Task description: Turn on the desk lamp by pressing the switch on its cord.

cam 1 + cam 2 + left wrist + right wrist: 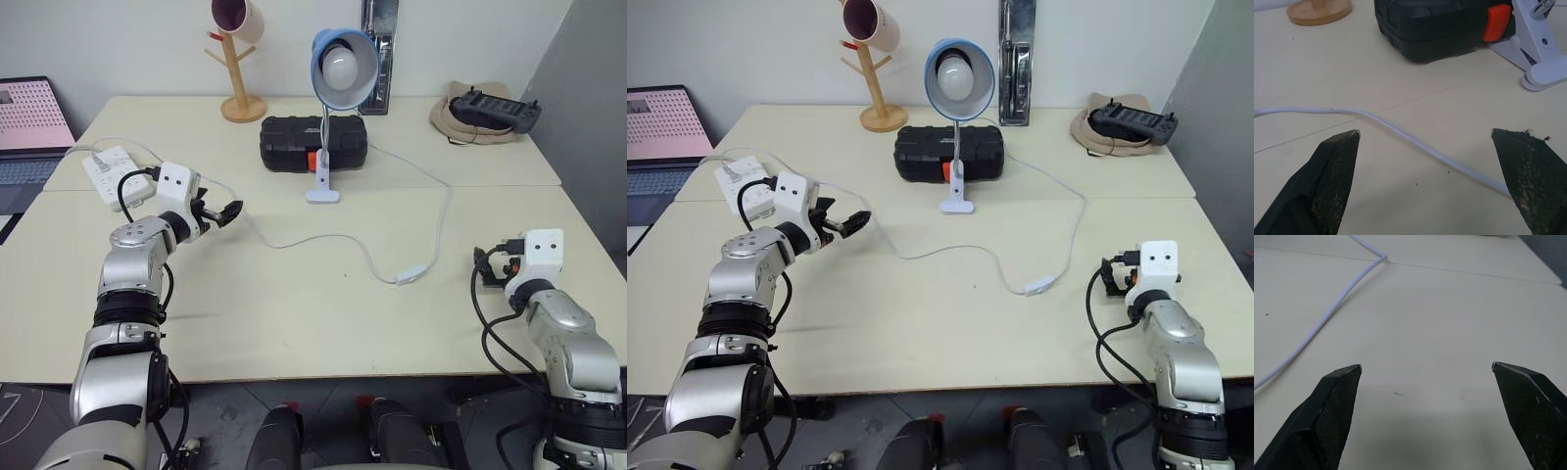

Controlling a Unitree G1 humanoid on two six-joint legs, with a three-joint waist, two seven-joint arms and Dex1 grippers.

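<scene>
switch (412, 275) between pincers, nearer right pincer (487, 264)

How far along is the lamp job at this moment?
Nothing looks done: the desk lamp shows no glow, and the switch lies untouched on the table. In hand: both claws are open and empty, the left claw over the cord, the right claw nearer the switch. Left: reach and press it.
</scene>
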